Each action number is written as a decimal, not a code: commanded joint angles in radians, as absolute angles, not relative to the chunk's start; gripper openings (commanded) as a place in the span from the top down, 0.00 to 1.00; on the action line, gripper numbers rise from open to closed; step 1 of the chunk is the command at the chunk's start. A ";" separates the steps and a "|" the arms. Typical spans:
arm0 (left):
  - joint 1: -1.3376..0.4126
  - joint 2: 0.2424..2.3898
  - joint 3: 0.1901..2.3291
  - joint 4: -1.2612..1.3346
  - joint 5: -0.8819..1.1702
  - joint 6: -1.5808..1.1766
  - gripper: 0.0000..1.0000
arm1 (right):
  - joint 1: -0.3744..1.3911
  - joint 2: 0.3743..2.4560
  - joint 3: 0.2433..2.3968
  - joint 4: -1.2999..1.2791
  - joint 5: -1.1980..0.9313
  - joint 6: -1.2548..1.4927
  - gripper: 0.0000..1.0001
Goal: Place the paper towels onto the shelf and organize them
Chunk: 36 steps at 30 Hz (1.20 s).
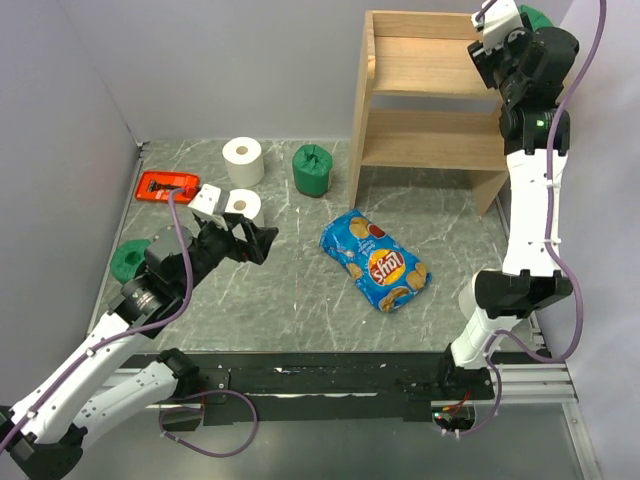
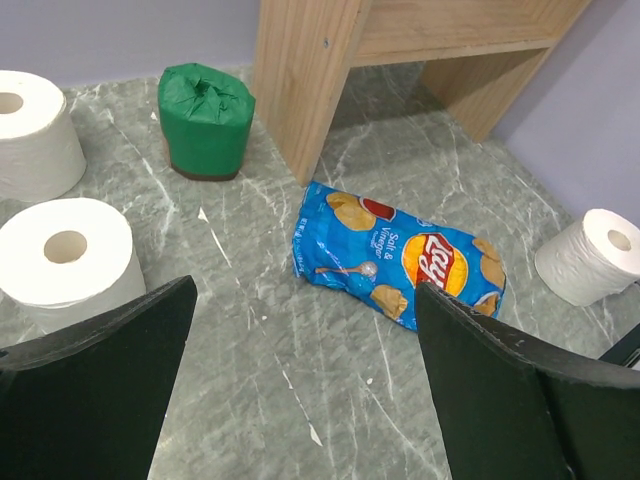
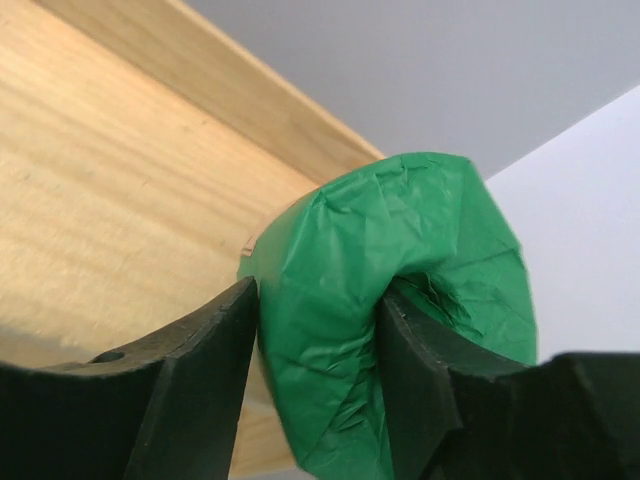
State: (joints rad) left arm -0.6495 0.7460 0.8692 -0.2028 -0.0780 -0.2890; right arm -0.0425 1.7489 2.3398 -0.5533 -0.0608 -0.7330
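Note:
My right gripper is opening around a green-wrapped paper towel roll high by the top right of the wooden shelf; the roll's edge shows in the top view. The shelf's wood fills the left of the right wrist view. My left gripper is open and empty above the table. Two white rolls and a green roll stand beyond it. Another green roll sits at the far left. A white roll lies at the right.
A blue chip bag lies mid-table in front of the shelf and shows in the left wrist view. A red flat tool lies at the back left. Grey walls close the left and back sides.

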 commanded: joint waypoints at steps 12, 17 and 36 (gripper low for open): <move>-0.649 0.753 0.879 -0.175 -0.162 -0.255 0.04 | -0.092 1.775 2.437 -0.327 -0.117 -0.661 0.10; -0.649 0.752 0.873 -0.176 -0.213 -0.258 0.04 | -0.091 1.749 2.453 -0.360 -0.149 -0.550 0.09; -0.601 0.981 1.003 -0.426 -0.454 -0.514 0.04 | 0.228 1.092 1.507 -0.413 -0.090 0.012 0.18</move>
